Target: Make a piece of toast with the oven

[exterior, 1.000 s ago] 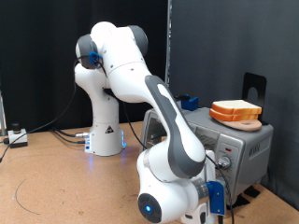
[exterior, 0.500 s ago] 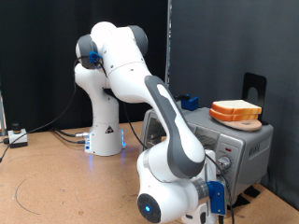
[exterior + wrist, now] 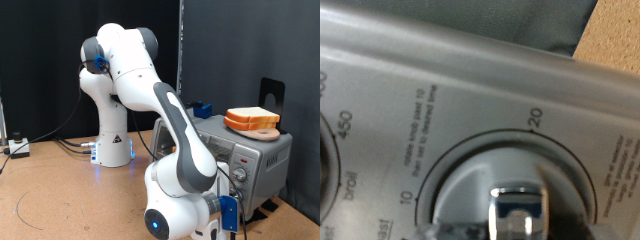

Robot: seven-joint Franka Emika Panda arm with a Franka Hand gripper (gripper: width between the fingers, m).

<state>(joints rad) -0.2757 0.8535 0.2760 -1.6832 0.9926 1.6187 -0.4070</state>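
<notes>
The silver oven (image 3: 262, 152) stands at the exterior view's right. My arm folds down in front of it, and the gripper (image 3: 236, 186) is at the knob panel (image 3: 243, 170). The wrist view is filled, very close up, by a round timer knob (image 3: 516, 186) with a chrome grip (image 3: 520, 208) and dial marks 10 and 20 on the grey oven face (image 3: 430, 70). My fingers do not show distinctly there. A thick stack of bread slices (image 3: 252, 120) lies on the oven's top. The single piece of toast is out of view.
The robot's white base (image 3: 112, 148) stands on the wooden table (image 3: 60, 195) to the left of the oven. A black stand (image 3: 272, 92) rises behind the bread. Cables (image 3: 20, 148) and a small box lie at the exterior view's left.
The forearm and hand have shifted slightly towards the exterior view's left and down at the knob panel. The bread stack and oven have not moved.
</notes>
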